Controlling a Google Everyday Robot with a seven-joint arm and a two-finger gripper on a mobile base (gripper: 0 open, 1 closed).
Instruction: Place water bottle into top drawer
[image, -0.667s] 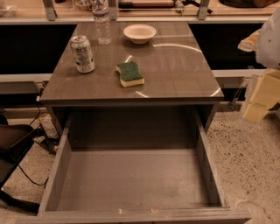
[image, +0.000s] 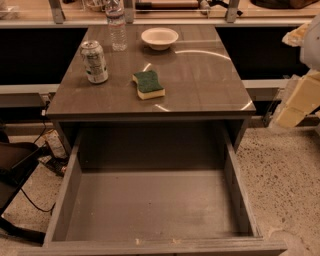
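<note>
The water bottle (image: 116, 26), clear and ribbed with a thin label band, stands upright at the table's back left, its cap cut off by the top edge of the camera view. The top drawer (image: 150, 210) is pulled wide open below the table's front edge, and its flat grey bottom holds nothing. My gripper (image: 299, 97) shows as cream-coloured parts at the right edge of the view. It hangs beside the table's right side, far from the bottle, and holds nothing that I can see.
A silver-green soda can (image: 94, 61) stands on the table (image: 200, 85) at the left, in front of the bottle. A green and yellow sponge (image: 148, 84) lies at the middle. A white bowl (image: 159, 37) sits at the back. Cables and dark gear (image: 20, 165) lie on the floor at the left.
</note>
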